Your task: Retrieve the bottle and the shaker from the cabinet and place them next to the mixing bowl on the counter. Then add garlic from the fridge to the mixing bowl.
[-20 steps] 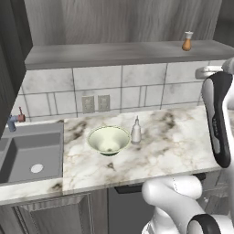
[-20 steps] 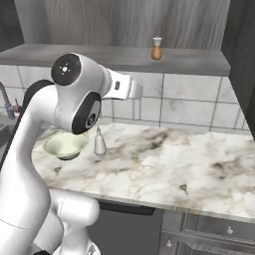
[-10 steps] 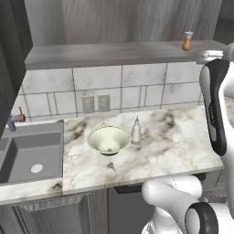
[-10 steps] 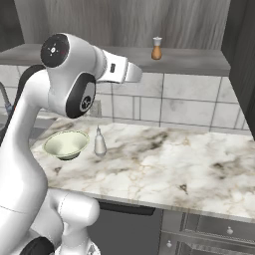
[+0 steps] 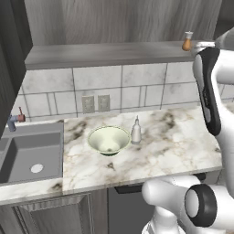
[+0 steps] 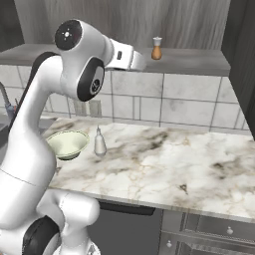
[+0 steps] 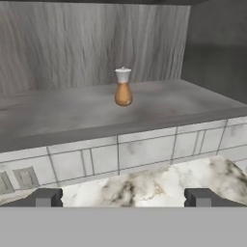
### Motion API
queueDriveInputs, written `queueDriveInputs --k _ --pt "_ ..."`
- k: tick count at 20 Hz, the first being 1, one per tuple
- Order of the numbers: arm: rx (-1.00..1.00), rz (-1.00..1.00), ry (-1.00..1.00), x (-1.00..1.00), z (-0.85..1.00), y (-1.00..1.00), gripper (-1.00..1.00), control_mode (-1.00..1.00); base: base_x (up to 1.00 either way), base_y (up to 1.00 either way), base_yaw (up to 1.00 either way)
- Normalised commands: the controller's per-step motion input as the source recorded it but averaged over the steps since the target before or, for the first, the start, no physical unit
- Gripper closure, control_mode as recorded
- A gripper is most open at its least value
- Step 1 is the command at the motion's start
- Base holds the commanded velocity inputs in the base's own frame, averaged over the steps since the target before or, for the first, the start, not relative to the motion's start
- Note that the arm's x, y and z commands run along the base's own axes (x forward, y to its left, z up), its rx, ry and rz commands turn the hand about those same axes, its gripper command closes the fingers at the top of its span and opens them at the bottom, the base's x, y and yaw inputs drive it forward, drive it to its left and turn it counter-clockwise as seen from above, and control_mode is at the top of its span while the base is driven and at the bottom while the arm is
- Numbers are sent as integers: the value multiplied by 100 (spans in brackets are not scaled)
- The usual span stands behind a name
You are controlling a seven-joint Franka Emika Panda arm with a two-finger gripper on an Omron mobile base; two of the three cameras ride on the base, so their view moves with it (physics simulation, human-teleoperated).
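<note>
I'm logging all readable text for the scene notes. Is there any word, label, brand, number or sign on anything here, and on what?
None can be read.
Bottle: plain white, no label.
Shaker: plain orange-brown with a pale cap, no label.
Bowl: unmarked.
Wall outlets: no marking visible.
Arm's round joint cap: small light marks, too small to read.

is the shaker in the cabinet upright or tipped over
Upright. The shaker stands on its bulbous base on the cabinet shelf, pale cap on top, in the hand view; both base views show the same.
</note>
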Motion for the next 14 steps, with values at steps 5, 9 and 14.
queueDriveInputs --k 5,9,14 --pt "0 0 0 64 0 -8 -100 -100 0 0 0" --pt "0 0 1 53 0 -24 -100 -100 0 0 0" --pt "0 0 17 51 -4 -40 -100 -100 0 0 0"
